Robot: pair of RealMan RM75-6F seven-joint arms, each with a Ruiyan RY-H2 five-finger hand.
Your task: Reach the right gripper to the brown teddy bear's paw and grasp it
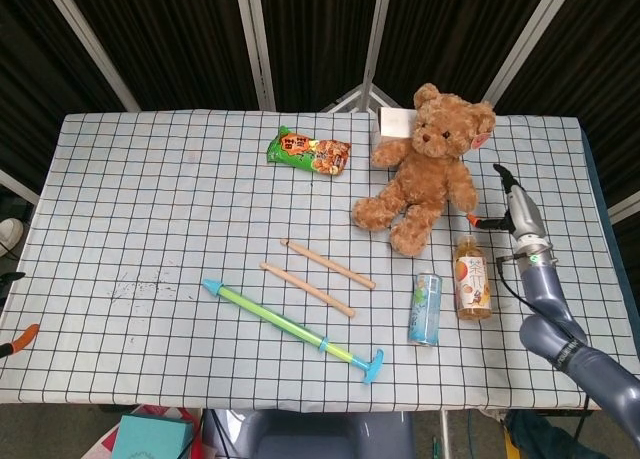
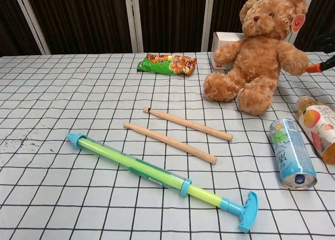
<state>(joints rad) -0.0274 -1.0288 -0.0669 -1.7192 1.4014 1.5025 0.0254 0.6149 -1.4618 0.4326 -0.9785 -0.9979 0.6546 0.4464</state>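
The brown teddy bear sits at the worktop's far right. Your right hand is beside its paw, fingers apart, holding nothing. Closing now may only push the bear.

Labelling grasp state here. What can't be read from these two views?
- Right hand: head view shows fingers apart; chest view's right edge crops it to an orange tip.
- Left hand: in neither view.
- White box: partly behind teddy bear.
- Bottle: clipped by chest view's right edge.
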